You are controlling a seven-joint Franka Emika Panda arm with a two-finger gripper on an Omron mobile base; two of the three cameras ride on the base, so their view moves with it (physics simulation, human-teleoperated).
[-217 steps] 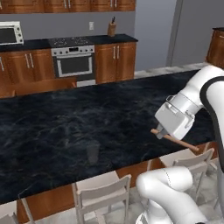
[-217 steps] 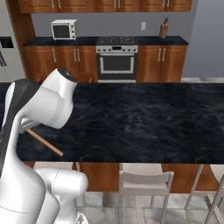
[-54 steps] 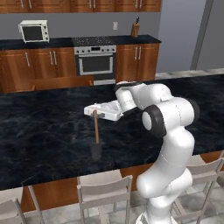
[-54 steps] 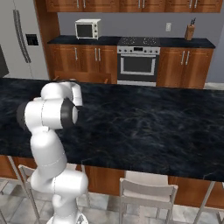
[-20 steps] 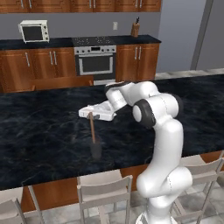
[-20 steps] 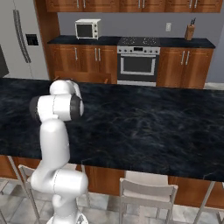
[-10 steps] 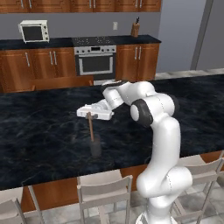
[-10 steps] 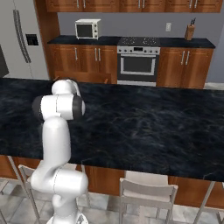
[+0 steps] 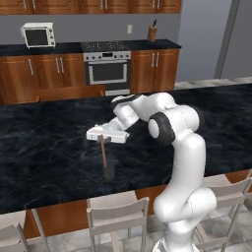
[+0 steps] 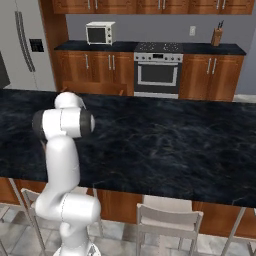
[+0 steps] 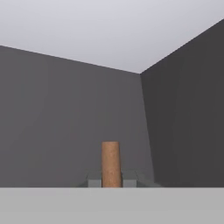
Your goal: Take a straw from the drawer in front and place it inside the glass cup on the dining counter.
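End effector (image 9: 102, 139) grips the straw (image 9: 104, 154) upright over the glass cup (image 9: 109, 169), mid dining counter (image 9: 49, 157)

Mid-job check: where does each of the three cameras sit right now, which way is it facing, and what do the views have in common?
Left base view: behind the arm to its left, looking forward and down over the dining counter; the white arm reaches left, gripper shut on the straw hanging over the glass cup.
Right base view: behind to its right, facing the same dining counter; the arm's shoulder and elbow show at left.
Hand view: on the hand, looking at grey walls; the straw's end stands between the fingertips.
Both base views share the oven and microwave.
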